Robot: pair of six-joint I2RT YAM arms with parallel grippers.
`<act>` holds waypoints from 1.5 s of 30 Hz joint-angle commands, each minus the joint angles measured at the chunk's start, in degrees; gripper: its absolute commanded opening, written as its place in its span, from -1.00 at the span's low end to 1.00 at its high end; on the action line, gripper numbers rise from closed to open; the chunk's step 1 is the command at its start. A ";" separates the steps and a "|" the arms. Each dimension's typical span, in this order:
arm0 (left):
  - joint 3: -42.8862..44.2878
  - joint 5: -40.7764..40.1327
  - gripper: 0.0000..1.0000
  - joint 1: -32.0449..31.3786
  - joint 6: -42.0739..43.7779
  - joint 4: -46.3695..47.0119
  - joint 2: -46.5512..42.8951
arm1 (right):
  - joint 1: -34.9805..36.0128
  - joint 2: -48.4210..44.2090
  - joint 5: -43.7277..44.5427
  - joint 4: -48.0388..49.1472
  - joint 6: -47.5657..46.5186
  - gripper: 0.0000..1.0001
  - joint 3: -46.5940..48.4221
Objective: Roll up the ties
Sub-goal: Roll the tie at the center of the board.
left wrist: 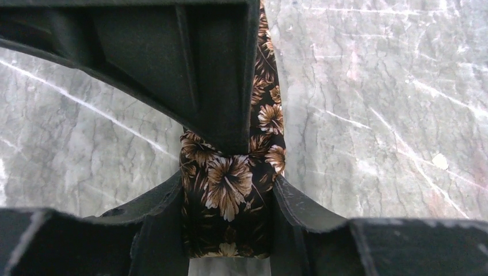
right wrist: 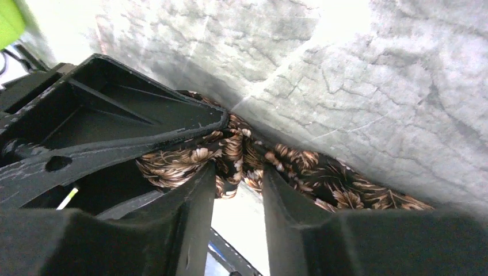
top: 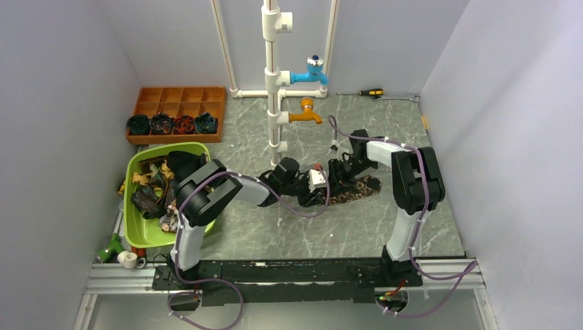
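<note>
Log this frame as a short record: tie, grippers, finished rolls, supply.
tie: brown floral fabric necktie, tail flat on grey marble table
left gripper: shut on its bunched end
right gripper: fabric between fingers, grip unclear
finished: four rolled ties in brown wooden tray
supply: loose ties in green plastic bin

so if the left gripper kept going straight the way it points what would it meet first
Likely the dark brown floral fabric necktie, bunched between the fingers of the left gripper; behind it looks like the grey marble tabletop, though depth is unclear.
</note>
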 commanded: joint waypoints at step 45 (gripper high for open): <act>2.98 -2.57 0.36 -1.25 5.09 -10.93 -1.84 | -2.79 0.24 5.27 6.54 0.15 -1.00 -5.79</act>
